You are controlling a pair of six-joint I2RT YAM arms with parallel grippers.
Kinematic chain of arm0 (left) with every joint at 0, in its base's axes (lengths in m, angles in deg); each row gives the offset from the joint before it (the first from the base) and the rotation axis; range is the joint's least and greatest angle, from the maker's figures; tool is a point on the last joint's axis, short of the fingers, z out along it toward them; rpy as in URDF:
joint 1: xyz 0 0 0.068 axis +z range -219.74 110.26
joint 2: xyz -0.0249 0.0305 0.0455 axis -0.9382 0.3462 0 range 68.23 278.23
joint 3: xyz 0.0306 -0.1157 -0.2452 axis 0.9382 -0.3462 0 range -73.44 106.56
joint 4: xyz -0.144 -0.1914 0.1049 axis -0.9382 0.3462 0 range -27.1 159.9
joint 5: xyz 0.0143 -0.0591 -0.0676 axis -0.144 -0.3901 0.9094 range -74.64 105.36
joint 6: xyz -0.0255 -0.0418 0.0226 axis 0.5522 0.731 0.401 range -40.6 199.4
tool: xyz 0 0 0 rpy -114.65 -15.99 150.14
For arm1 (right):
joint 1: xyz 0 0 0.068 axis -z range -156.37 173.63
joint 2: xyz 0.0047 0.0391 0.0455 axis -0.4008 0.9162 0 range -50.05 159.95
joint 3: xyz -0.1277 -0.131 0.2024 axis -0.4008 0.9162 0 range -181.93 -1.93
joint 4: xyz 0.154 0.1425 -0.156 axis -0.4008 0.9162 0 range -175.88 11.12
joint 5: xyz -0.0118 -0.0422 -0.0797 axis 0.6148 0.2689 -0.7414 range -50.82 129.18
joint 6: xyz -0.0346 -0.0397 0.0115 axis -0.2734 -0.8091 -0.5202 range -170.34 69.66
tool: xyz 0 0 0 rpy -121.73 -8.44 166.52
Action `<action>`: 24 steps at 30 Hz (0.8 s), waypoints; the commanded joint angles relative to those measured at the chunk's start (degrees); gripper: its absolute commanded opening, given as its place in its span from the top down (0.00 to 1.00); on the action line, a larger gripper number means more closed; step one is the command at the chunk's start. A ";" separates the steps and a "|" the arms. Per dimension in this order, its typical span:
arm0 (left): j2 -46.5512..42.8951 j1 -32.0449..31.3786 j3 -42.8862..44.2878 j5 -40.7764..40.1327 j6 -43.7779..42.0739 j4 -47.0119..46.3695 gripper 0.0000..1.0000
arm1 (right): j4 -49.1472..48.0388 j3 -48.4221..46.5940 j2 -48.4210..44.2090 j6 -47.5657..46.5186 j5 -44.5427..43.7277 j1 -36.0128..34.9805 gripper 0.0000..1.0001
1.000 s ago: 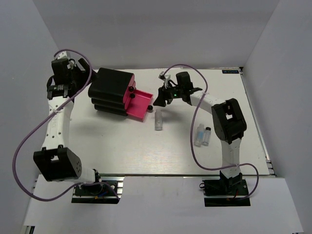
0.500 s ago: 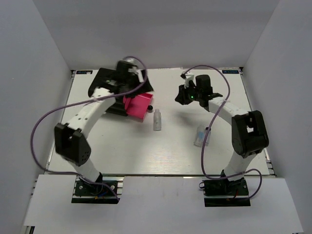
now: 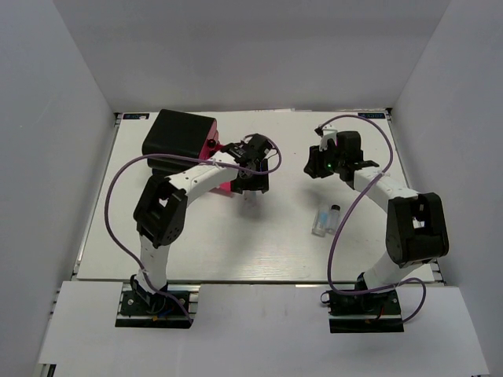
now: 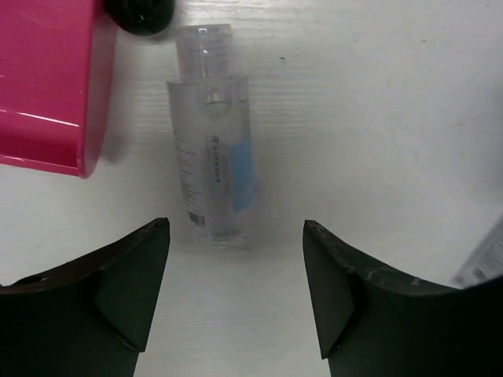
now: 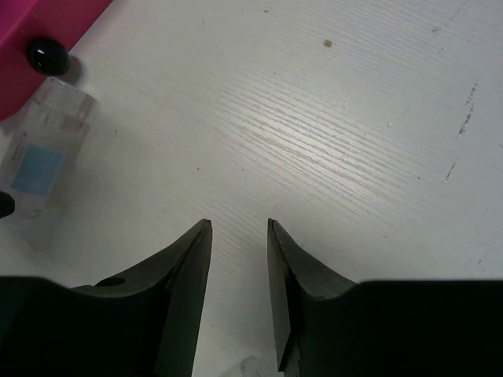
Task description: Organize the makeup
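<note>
A clear bottle with a blue label [image 4: 211, 157] lies on the white table, its cap end toward the pink drawer [image 4: 43, 86]. My left gripper [image 4: 236, 228] hangs over the bottle's base end, open and empty; in the top view the gripper [image 3: 252, 185] is just above the bottle [image 3: 252, 201]. My right gripper [image 5: 239, 224] is empty, its jaws a narrow gap apart, over bare table right of the bottle [image 5: 43, 157]; in the top view it [image 3: 313, 167] is at centre right. Two small clear bottles [image 3: 318, 223] [image 3: 334, 215] lie near the right arm. Orange tube, sticks and egg-shaped piece are out of view.
The black box [image 3: 179, 133] stands at the back left with its pink drawer [image 3: 214, 149] pulled out, mostly hidden under the left arm. A black drawer knob [image 4: 141, 12] sits just beyond the bottle's cap. White walls enclose the table.
The left arm has swung from the far back left, past the box, to over the lying bottle. The right gripper has drawn back to the right, away from the drawer.
</note>
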 commanded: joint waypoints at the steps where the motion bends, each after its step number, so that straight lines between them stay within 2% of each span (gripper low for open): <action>1: -0.07 -0.12 2.88 -5.11 -0.05 0.40 0.23 | -0.71 0.34 -2.16 0.70 0.28 0.86 0.59; 9: 5.82 -0.64 3.14 -6.52 -0.84 -2.33 0.37 | -0.45 -0.54 -0.93 1.40 1.69 1.66 0.59; 13: 8.28 -0.64 3.14 -7.75 -1.11 -2.33 0.41 | -0.54 -0.19 -1.02 1.75 2.21 2.01 0.59; 15: 8.28 -0.64 2.79 -8.36 -1.28 -2.68 0.50 | -0.45 -0.10 -1.02 1.75 2.22 2.10 0.59; 16: 7.76 -0.64 2.53 -8.72 -1.37 -3.38 0.70 | -0.45 -0.10 -1.02 1.93 2.22 2.18 0.59; 17: 7.58 -0.64 2.35 -8.63 -1.72 -3.82 0.76 | -0.54 -0.19 -1.02 2.02 2.13 2.18 0.59; 20: 4.87 -1.87 2.35 -8.72 -3.21 -5.57 0.87 | -0.45 -0.19 -0.84 2.19 2.56 2.45 0.60; 24: -0.76 -2.40 2.53 -10.38 -6.03 -8.56 0.88 | -0.54 -0.36 -0.58 2.02 2.92 2.62 0.60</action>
